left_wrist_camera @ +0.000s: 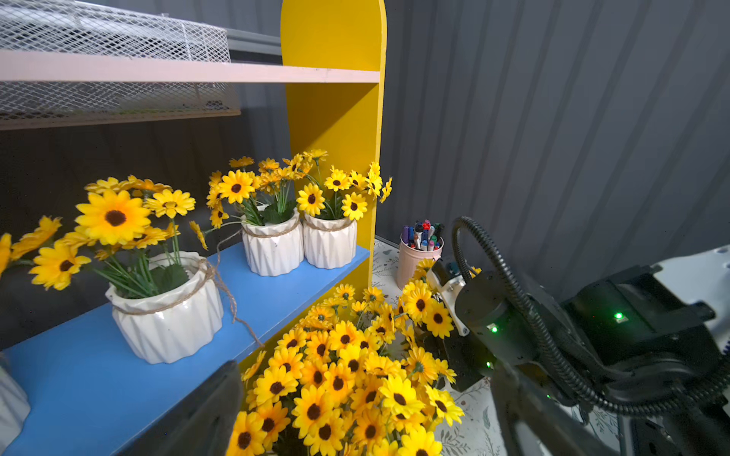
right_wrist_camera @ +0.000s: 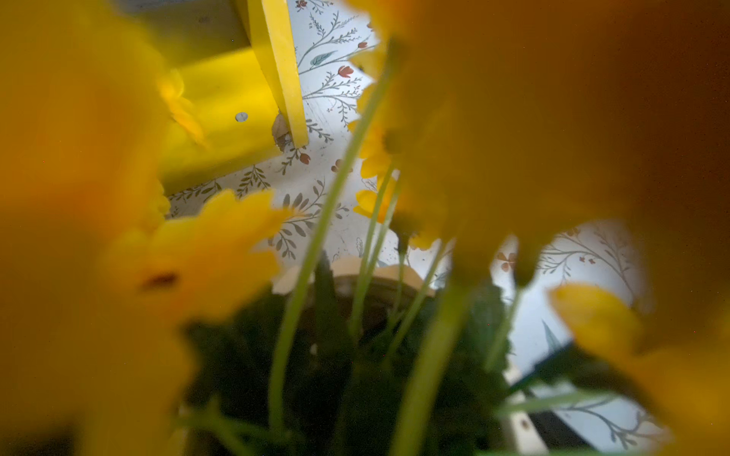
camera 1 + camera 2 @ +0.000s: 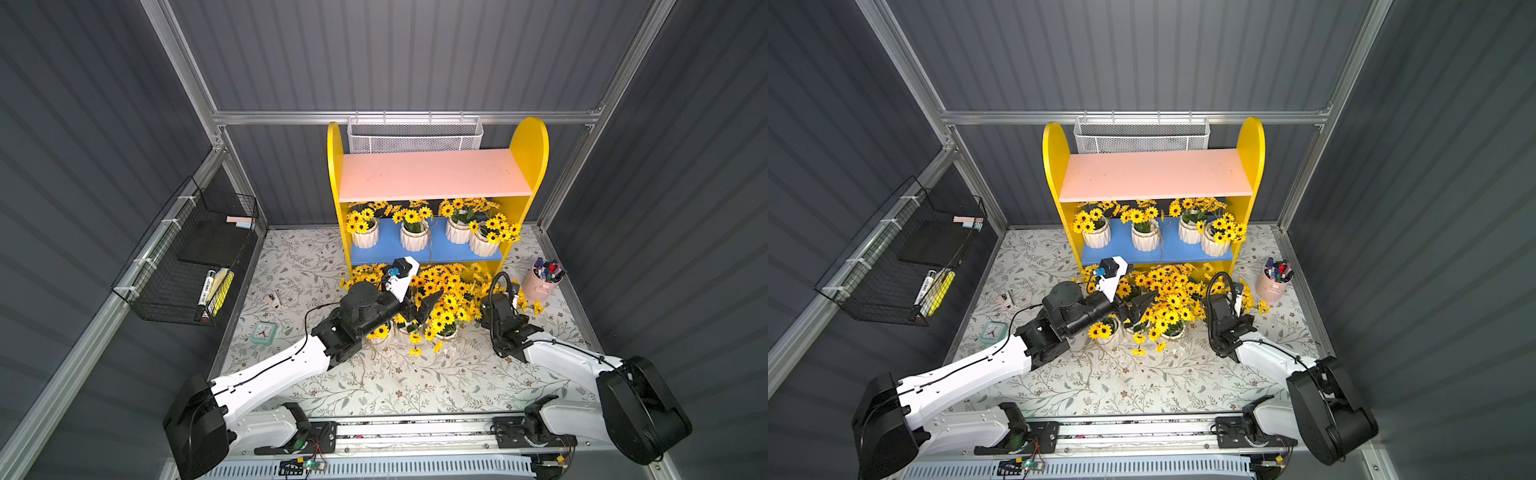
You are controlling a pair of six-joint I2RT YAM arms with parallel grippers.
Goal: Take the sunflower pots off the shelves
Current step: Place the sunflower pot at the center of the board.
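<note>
The shelves [image 3: 528,166] have a bare pink upper board [image 3: 432,174]. On the blue lower board [image 3: 390,249] stand several sunflower pots [image 3: 414,240], also seen in the left wrist view [image 1: 170,316]. More sunflower pots crowd the floor in front [image 3: 444,299]. My left gripper [image 3: 419,309] hovers over the left of that floor cluster [image 1: 347,387], open, with blooms between its spread fingers [image 1: 197,414]. My right arm's wrist [image 3: 503,309] leans into the cluster's right side. Its fingers are buried in flowers, and the right wrist view shows blurred blooms, stems and a pot rim [image 2: 379,276].
A pink cup of pens [image 3: 542,284] stands right of the shelves. A black wire basket [image 3: 195,257] hangs on the left wall and a white mesh basket [image 3: 415,135] behind the shelves. A small green clock [image 3: 264,332] and a small pale item [image 3: 273,299] lie on the floral mat.
</note>
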